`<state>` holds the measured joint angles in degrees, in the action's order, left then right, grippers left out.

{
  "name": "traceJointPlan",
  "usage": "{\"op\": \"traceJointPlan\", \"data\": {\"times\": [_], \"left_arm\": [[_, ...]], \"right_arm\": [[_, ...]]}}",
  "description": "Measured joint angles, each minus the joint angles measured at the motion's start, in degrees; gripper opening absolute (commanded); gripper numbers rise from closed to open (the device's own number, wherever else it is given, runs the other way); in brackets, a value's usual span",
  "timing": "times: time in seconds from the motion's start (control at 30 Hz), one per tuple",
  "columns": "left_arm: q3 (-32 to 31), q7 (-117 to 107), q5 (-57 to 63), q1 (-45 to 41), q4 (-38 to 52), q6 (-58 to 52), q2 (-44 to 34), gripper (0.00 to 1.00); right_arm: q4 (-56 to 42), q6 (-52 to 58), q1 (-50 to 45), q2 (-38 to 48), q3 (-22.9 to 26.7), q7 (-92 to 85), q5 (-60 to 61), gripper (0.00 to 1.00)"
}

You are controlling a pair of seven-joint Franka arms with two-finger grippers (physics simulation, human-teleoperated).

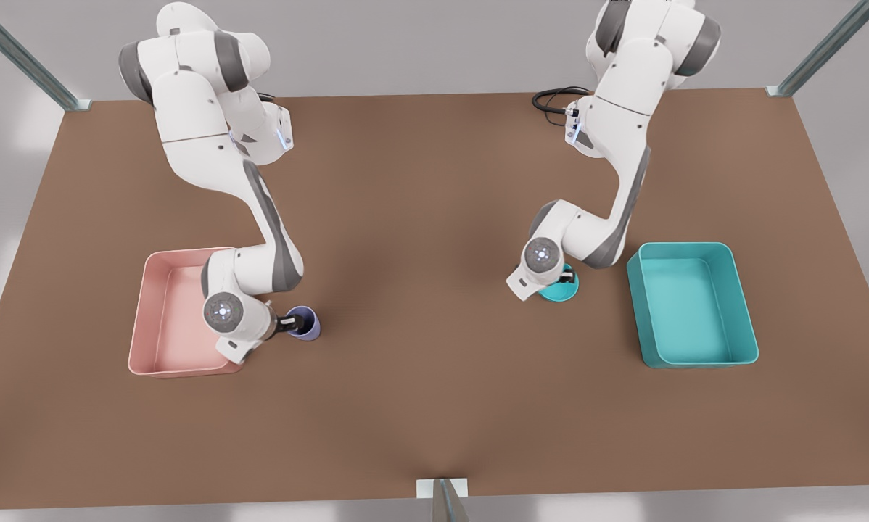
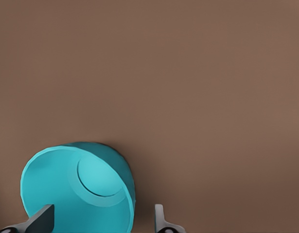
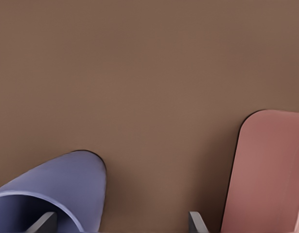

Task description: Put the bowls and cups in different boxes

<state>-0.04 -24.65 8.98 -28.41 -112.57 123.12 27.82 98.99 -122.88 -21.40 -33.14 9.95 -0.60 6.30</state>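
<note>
The teal bowl (image 1: 559,291) (image 2: 76,189) sits on the table left of the teal box (image 1: 743,304) in the front view. My left gripper (image 1: 566,274) (image 2: 100,224) is low over it and open, one finger over the bowl's inside and the other outside its wall. The lavender cup (image 1: 307,323) (image 3: 57,189) stands just right of the pale pink box (image 1: 143,312) (image 3: 266,170) in the front view. My right gripper (image 1: 289,324) (image 3: 120,224) is open at the cup, one finger in its mouth and one outside.
The brown table (image 1: 420,326) stretches between the two boxes. Both boxes hold nothing. The right arm's wrist hangs over the pink box's near corner. A black cable (image 1: 550,100) lies at the far edge, and metal frame posts stand at the table's corners.
</note>
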Motion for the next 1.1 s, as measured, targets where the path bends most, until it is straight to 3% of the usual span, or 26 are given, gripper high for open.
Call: {"op": "traceJointPlan", "data": {"times": [0.2,0.23,0.27,0.33,0.4,0.5,0.6,0.7,0.87,0.97,1.1], "left_arm": [[0.0,-3.8,0.1,-0.5,-0.1,2.4,2.8,0.99],[0.0,-4.3,0.2,-0.5,-0.1,2.7,3.1,0.87],[0.0,-4.8,0.2,-0.5,-0.1,3.0,3.2,0.67],[0.0,-5.9,0.4,-0.5,0.0,3.3,3.1,0.47],[0.0,-7.0,0.8,-0.5,0.0,3.5,3.0,0.36],[0.1,-8.4,0.7,-0.5,0.1,3.7,2.9,0.21],[0.2,-9.7,0.5,-0.4,0.6,3.4,2.0,0.21],[1.0,-10.8,1.6,0.3,2.8,0.5,-2.3,0.21],[1.4,-10.5,1.6,16.7,16.4,-11.3,-8.4,0.21],[1.9,-8.7,1.2,24.2,17.3,-14.6,-8.3,0.21],[3.3,-6.5,1.0,27.0,14.5,-13.9,-4.8,0.21]], "right_arm": [[1.9,-2.4,-0.8,-0.8,-0.5,0.3,0.1,1.0],[2.0,-2.8,-0.8,-1.3,-0.7,0.4,0.1,0.99],[2.0,-3.1,-0.8,-1.7,-0.7,0.4,0.1,0.78],[2.0,-3.7,-0.8,-2.0,-0.8,0.4,0.2,0.41],[1.9,-4.0,-0.7,-1.9,-0.8,0.3,0.3,0.21],[1.3,-4.0,-0.7,-1.4,-0.9,-0.5,1.2,0.21],[0.4,-3.5,-0.7,-0.6,-0.9,-0.6,0.7,0.21],[0.3,-1.5,1.2,6.9,-0.8,-1.8,0.7,0.21],[-0.1,6.0,11.3,16.6,1.0,-7.8,-1.3,0.21],[-0.6,8.8,15.3,13.8,2.1,-11.5,-4.8,0.21],[-0.7,8.0,18.8,6.0,2.2,-15.8,-6.1,0.21]]}}
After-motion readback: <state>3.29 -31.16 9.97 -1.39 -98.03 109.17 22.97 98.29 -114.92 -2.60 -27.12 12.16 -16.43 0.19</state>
